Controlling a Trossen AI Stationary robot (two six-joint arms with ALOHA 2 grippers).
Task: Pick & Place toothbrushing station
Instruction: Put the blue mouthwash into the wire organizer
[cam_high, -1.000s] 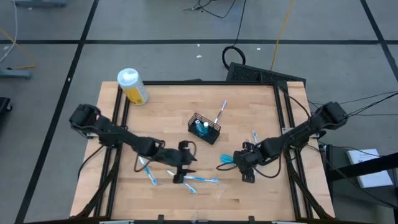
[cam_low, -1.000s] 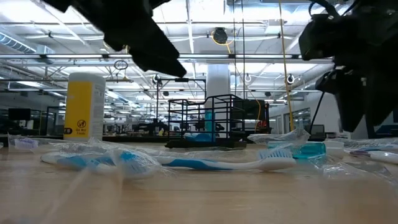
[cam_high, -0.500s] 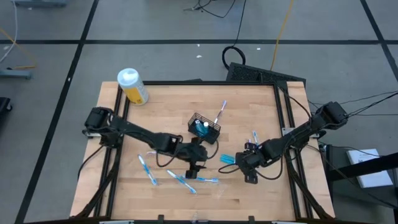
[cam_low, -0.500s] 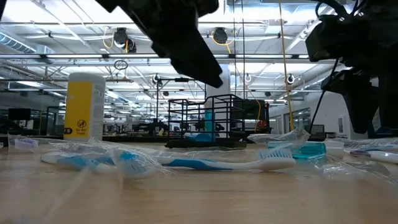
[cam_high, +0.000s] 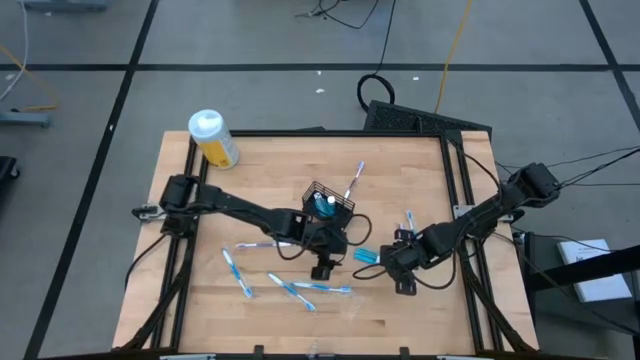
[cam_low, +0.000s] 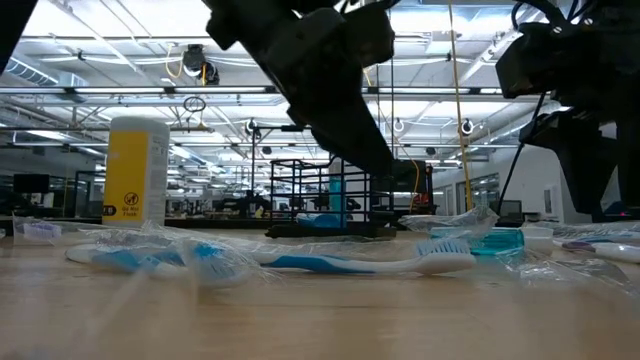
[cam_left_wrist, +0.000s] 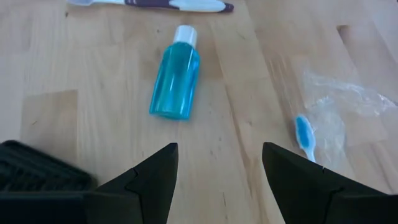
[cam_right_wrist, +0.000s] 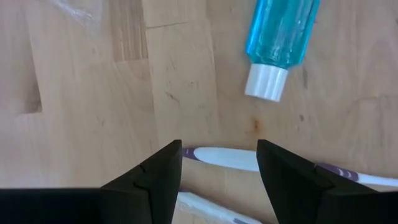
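Note:
The black wire-mesh basket stands at mid-table with a teal tube inside it; a corner of it shows in the left wrist view. A loose teal tube with a white cap lies flat on the wood between my two grippers and also shows in the left wrist view and the right wrist view. My left gripper is open and empty just left of the tube, near the basket. My right gripper is open and empty just right of the tube's cap. A white-and-purple toothbrush lies by the cap.
Wrapped white-and-blue toothbrushes lie scattered on the wood at the near left, near centre and right; another lies beside the basket. A yellow bottle with a white cap stands at the far left corner. Black rails run along both table sides.
My left gripper has swung from the near centre of the table toward the right and far side, ending beside the basket and the loose teal tube. My right gripper has kept nearly still. The things on the table have not moved.

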